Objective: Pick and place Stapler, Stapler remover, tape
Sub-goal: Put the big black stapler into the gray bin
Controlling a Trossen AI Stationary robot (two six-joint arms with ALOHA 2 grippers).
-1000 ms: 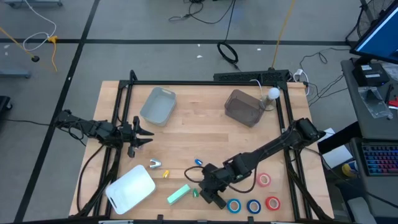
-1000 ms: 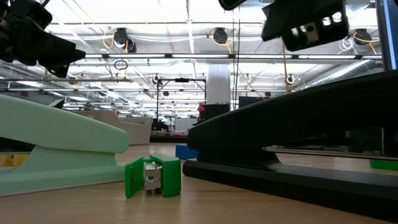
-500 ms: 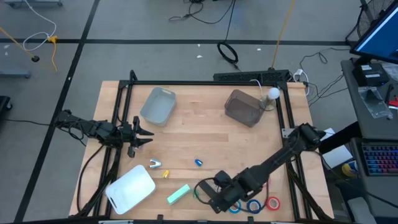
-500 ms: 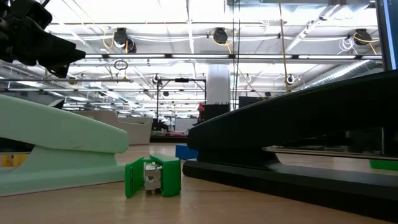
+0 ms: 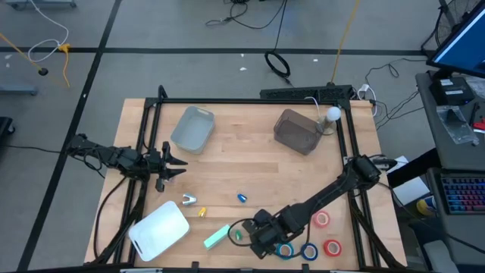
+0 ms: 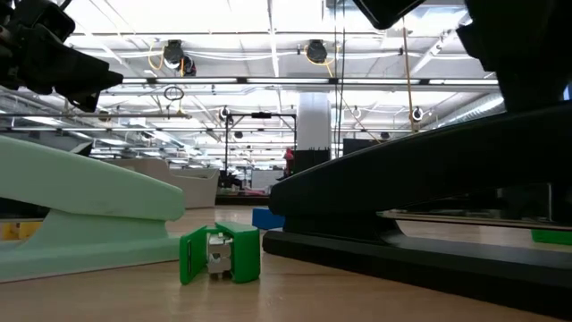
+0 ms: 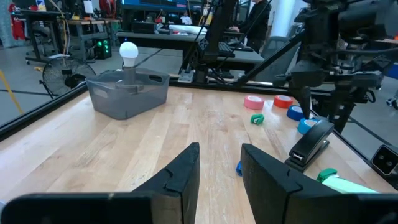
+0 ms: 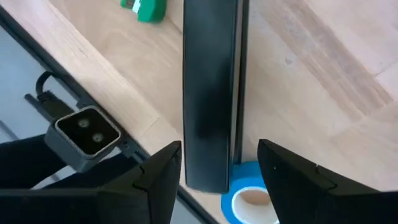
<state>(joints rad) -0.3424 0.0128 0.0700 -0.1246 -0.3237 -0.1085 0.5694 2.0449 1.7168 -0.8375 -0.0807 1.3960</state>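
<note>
A black stapler [image 8: 210, 93] lies flat on the wood close to the table's near edge. My right gripper [image 8: 219, 148] hangs over its near end, open, one finger on either side, pointing steeply down; it also shows as my right gripper [image 5: 260, 241]. A mint stapler [image 5: 217, 236] and a green staple remover [image 6: 221, 253] lie to the left of the black one. A blue tape roll [image 8: 250, 200] lies by the stapler's end; a second blue tape roll [image 5: 308, 251] and red tape rolls [image 5: 322, 220] [image 5: 332, 247] lie farther right. My left gripper [image 7: 221, 174] waits open at the table's left.
A pale grey bin [image 5: 192, 129] and a dark bin [image 5: 297, 130] with a white bulb [image 5: 332, 115] stand at the far side. A white lid [image 5: 159, 230] lies front left. Small blue [image 5: 242, 198], yellow [image 5: 202, 213] and silver [image 5: 189, 200] items lie mid-table.
My right gripper has gone toward the table's near edge and down over the black stapler's end, tipping more steeply downward. The staplers, remover and tape have kept their places.
</note>
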